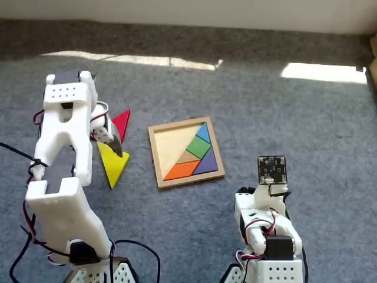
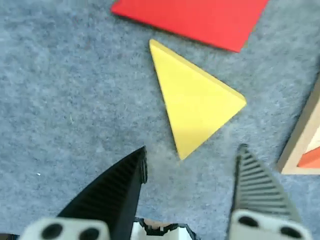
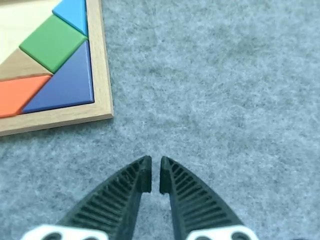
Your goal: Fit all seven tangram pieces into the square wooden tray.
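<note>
The square wooden tray (image 1: 171, 144) lies mid-table. Its right side holds a light blue triangle (image 1: 203, 132), a green square (image 1: 199, 147), a tan triangle (image 1: 187, 157), an orange parallelogram (image 1: 181, 170) and a dark blue triangle (image 1: 206, 166). On the carpet to its left lie a yellow triangle (image 1: 113, 165) and a red triangle (image 1: 122, 122). My left gripper (image 2: 192, 149) hangs open just above the yellow triangle (image 2: 197, 102), whose near corner points into the gap between the fingers. My right gripper (image 3: 155, 167) is shut, empty, over bare carpet near the tray's corner (image 3: 100, 60).
Grey carpet covers the table. The right arm (image 1: 265, 224) sits folded at the front right, clear of the tray. The red triangle (image 2: 200, 17) lies just beyond the yellow one, and the tray's rim (image 2: 300, 145) is close beside the left gripper.
</note>
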